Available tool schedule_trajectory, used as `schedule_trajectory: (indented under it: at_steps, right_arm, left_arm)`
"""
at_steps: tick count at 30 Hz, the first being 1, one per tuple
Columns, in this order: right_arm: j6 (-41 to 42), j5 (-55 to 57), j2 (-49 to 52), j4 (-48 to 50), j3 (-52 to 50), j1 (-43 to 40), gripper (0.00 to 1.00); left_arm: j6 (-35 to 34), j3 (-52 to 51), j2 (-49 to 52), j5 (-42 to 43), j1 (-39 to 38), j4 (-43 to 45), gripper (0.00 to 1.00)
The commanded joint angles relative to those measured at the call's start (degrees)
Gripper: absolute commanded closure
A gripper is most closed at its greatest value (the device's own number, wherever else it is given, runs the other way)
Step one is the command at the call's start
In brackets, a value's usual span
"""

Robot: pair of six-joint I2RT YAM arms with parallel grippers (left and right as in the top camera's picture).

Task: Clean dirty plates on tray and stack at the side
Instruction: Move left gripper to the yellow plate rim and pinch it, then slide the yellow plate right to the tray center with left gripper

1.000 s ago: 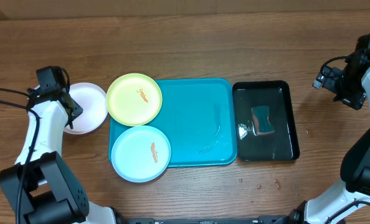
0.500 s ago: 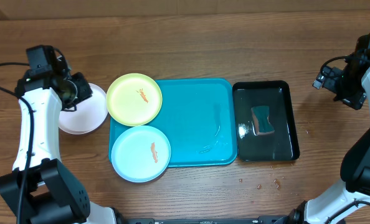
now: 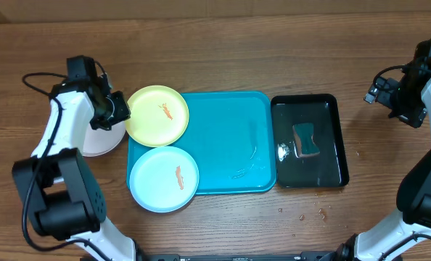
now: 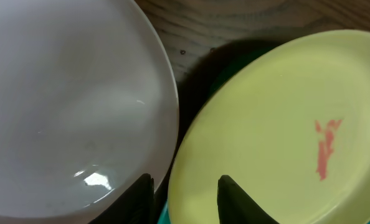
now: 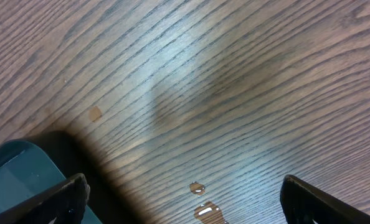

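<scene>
Left pincer (image 4: 182, 199): jaws partly apart and clamped on nothing. It hangs low over the seam between the white plate (image 4: 60, 93) and the yellow-green plate (image 4: 278, 124). The yellow-green rim runs up through the gap between the two fingers. Contact cannot be told.

- White plate: off the tray (image 3: 230, 130), on the surface (image 3: 223, 58) to its left. No smear shows on the part in view.
- Yellow-green plate: on the tray's far-left corner, overhanging the rim, just beside the white one. It has an orange-red smear near its middle.
- Blue plate (image 3: 163, 178): on the near-left corner, also overhanging and smeared.

Handling, by judgement: thin moulded plastic, so light and stiff. The gloss suggests it is slick under the pads. The best hold looks like the raised lip where it overhangs the tray, with one finger under and one over.

Right pincer (image 5: 185, 199): jaws spread wide and empty, over bare wood by the black tray (image 3: 331, 138), well apart from all the plates.
</scene>
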Motion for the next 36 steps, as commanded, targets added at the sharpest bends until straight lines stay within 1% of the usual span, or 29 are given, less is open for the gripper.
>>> schedule_trajectory:
  at_steps: [1, 3, 6, 8, 10, 14, 21, 25, 32, 36]
  right_arm:
    - [0.0, 0.0, -1.2, 0.2, 1.3, -0.1, 0.00]
    - [0.0, 0.0, -1.2, 0.2, 1.3, -0.1, 0.00]
    - [0.0, 0.0, -1.2, 0.2, 1.3, -0.1, 0.00]
    - [0.0, 0.0, -1.2, 0.2, 1.3, -0.1, 0.00]
    - [0.0, 0.0, -1.2, 0.2, 1.3, -0.1, 0.00]
    - [0.0, 0.0, -1.2, 0.2, 1.3, -0.1, 0.00]
    - [0.0, 0.0, -1.2, 0.2, 1.3, -0.1, 0.00]
    - [0.0, 0.0, -1.2, 0.2, 1.3, -0.1, 0.00]
    - [0.0, 0.0, -1.2, 0.2, 1.3, -0.1, 0.00]
    - [0.0, 0.0, -1.2, 0.2, 1.3, -0.1, 0.00]
  left_arm:
    - [0.9, -0.3, 2.8, 0.5, -0.2, 0.0, 0.66]
    - [0.9, -0.3, 3.6, 0.6, -0.2, 0.1, 0.68]
    - [0.9, -0.3, 4.2, 0.7, -0.2, 0.0, 0.69]
    - [0.9, -0.3, 4.2, 0.7, -0.2, 0.0, 0.75]
    - [0.9, -0.3, 4.2, 0.7, -0.2, 0.0, 0.83]
    - [0.9, -0.2, 4.2, 1.4, -0.9, 0.2, 0.89]
    - [2.6, 2.1, 4.0, 10.5, -4.4, -1.4, 0.96]
    - [2.5, 3.6, 4.0, 14.2, -7.8, -3.7, 0.96]
    - [2.4, 3.6, 4.0, 13.2, -14.2, -4.8, 0.96]
    - [2.4, 4.8, 4.0, 11.3, -15.6, -4.9, 0.95]
